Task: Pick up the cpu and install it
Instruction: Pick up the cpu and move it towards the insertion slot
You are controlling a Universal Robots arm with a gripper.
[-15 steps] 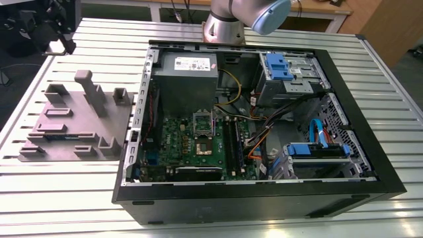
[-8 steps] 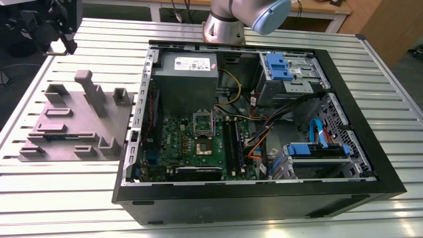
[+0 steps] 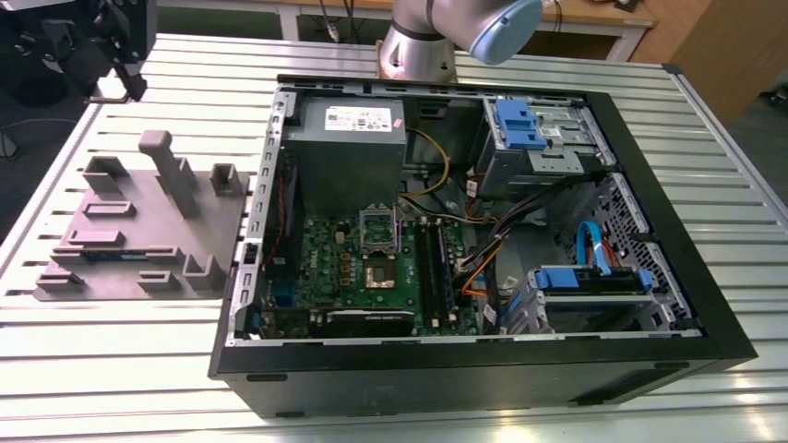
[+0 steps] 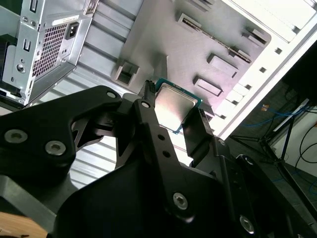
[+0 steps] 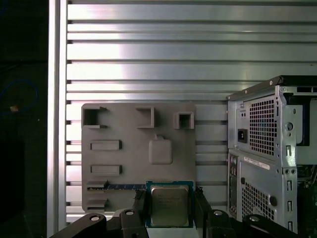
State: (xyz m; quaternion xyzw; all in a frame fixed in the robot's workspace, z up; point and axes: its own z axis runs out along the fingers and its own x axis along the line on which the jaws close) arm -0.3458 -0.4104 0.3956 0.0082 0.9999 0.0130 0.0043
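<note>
Where the two dark fingers (image 4: 148, 119) of the gripper (image 4: 173, 101) meet, they are closed only as far as the cpu (image 4: 174, 106) allows, pinching the chip by two opposite edges; its silver top faces the cameras in both wrist views. In the first wrist view the gripper (image 5: 170, 201) holds the cpu (image 5: 169, 204) clear above one edge of the grey fixture plate (image 5: 124, 158); the plate lies flat on the slatted metal table (image 5: 148, 49). Just beside the plate stands the computer case (image 5: 267, 148). In the exterior view the case (image 3: 493, 231) lies open; the socket (image 3: 378, 274) sits on the green motherboard (image 3: 332, 268) inside it, well apart from the plate (image 3: 136, 231).
</note>
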